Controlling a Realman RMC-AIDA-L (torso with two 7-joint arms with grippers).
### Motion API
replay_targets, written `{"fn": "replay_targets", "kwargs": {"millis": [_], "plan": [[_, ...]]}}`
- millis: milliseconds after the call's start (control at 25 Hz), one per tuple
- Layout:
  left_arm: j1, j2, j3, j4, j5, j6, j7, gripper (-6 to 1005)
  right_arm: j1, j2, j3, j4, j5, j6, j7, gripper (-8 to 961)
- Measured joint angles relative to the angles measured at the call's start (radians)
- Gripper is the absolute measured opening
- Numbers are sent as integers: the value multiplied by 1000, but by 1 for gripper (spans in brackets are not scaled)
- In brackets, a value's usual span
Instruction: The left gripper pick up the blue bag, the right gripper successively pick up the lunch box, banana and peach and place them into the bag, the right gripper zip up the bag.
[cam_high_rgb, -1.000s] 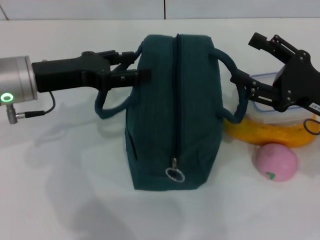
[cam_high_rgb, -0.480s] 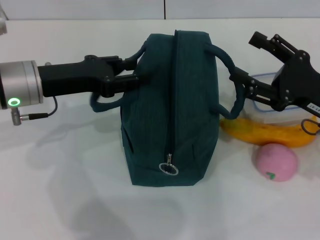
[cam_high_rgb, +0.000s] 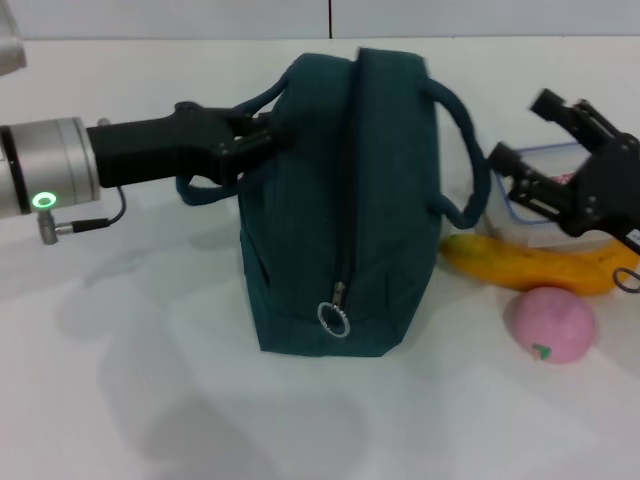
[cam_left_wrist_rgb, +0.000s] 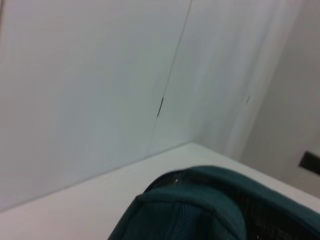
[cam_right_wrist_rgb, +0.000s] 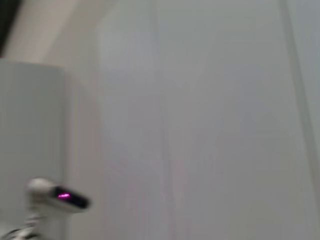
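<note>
From the head view, my left gripper (cam_high_rgb: 258, 140) is closing by the left loop handle of the blue bag (cam_high_rgb: 345, 210), which stands mid-table, zipper on top. My right gripper (cam_high_rgb: 525, 150) hangs spread wide near the right edge — above the lunch box (cam_high_rgb: 545, 195), holding nothing. The banana (cam_high_rgb: 530, 265) lies just in front of the box, the peach (cam_high_rgb: 549, 323) nearer the front edge.

My left wrist view catches the bag's top (cam_left_wrist_rgb: 200, 210) against the wall (cam_left_wrist_rgb: 90, 90).

My right wrist view shows pale wall — little else.

Lab-type test setup, plain white table (cam_high_rgb: 150, 400), bare white wall panels (cam_left_wrist_rgb: 90, 90) w/ seams
</note>
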Motion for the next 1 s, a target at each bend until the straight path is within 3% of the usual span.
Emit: {"fn": "replay_targets", "kwargs": {"millis": [200, 240, 480, 840, 1000], "plan": [[-33, 2, 2, -51, -43, -9, 63, 234, -6, 0, -9, 112, 141, -48, 57, 875], [-37, 2, 1, -52, -43, -11, 67, 218, -17, 0, -9, 178, 248, -64, 152, 875], [-57, 1, 3, -77, -40, -12, 81, 160, -74, 0, -5, 226, 392, -50, 319, 875], [-65, 2, 3, -88, -44, -13, 98, 83, -94, 0, -3, 321, 526, -7, 440, 875], [-65, 1, 3, -88, -43, -13, 98, 82, -84, 0, -4, 309, 528, 107, 519, 874]]}}
